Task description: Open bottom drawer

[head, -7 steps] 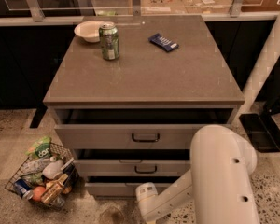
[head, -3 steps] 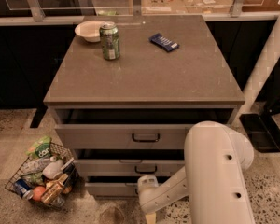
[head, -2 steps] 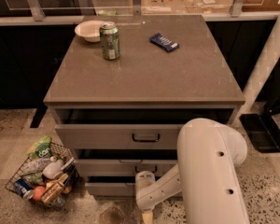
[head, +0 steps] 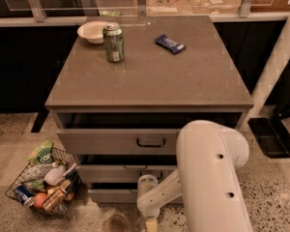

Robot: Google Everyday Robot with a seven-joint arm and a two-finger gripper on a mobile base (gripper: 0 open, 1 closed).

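The white arm [head: 210, 178] bends down in front of the table [head: 150, 81], and its wrist crosses the lower drawer fronts. The gripper [head: 151, 224] sits at the very bottom edge of the view, just in front of the bottom drawer [head: 111, 195]. It is cut off there, so I cannot tell whether it is spread or closed.

The bottom drawer is the lowest of 3 grey-beige fronts, under the middle drawer [head: 111, 172] and the top drawer [head: 106, 141]. A dark gap shows above its front, and its centre is hidden behind the arm.

On the table stand a white bowl [head: 92, 32], a green can [head: 113, 43] just beside it, and a blue packet [head: 169, 43] lying apart to the right. A wire basket [head: 19, 190] of groceries rests on the floor at the left.
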